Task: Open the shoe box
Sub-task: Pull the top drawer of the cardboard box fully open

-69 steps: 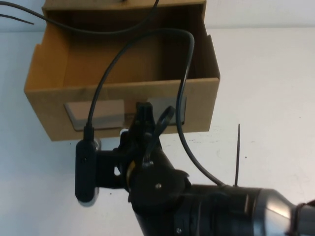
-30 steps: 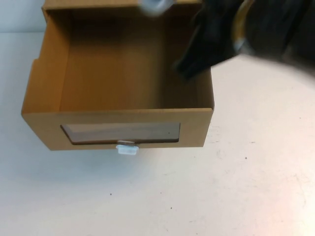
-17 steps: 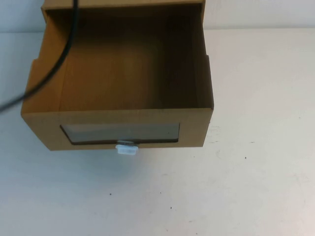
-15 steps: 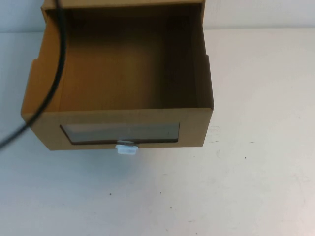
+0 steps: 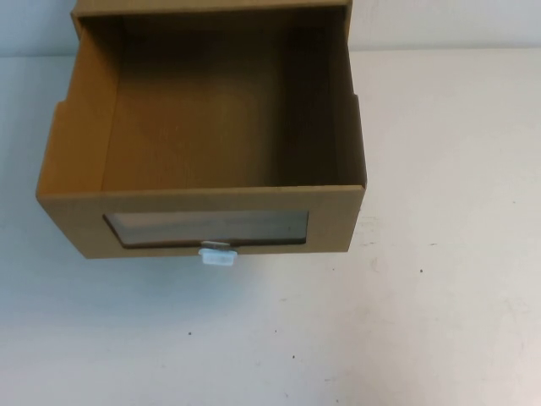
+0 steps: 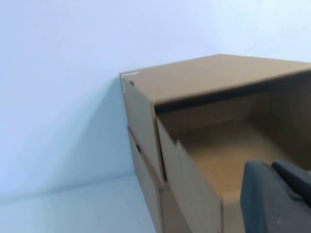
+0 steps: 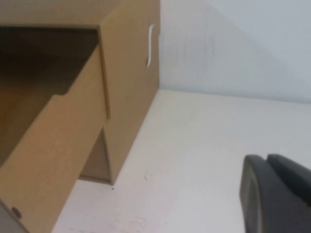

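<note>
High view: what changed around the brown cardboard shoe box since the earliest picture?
The brown cardboard drawer slid further out; the arm at its white tab withdrew. The left gripper and shut right gripper hang out of view, back from the outer shell, which stayed put.

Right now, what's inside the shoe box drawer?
Drawer shows only bare cardboard; its rear under the outer shell is hidden. Left gripper and shut right gripper hang back from the box, outside it.

Brown cardboard shoe box (image 5: pixel 338 222): drawer (image 5: pixel 80 144) slid out of sleeve (image 5: pixel 211 7), top open; front window (image 5: pixel 207 227), perhaps plastic; white pull tab (image 5: pixel 217 254) below.
</note>
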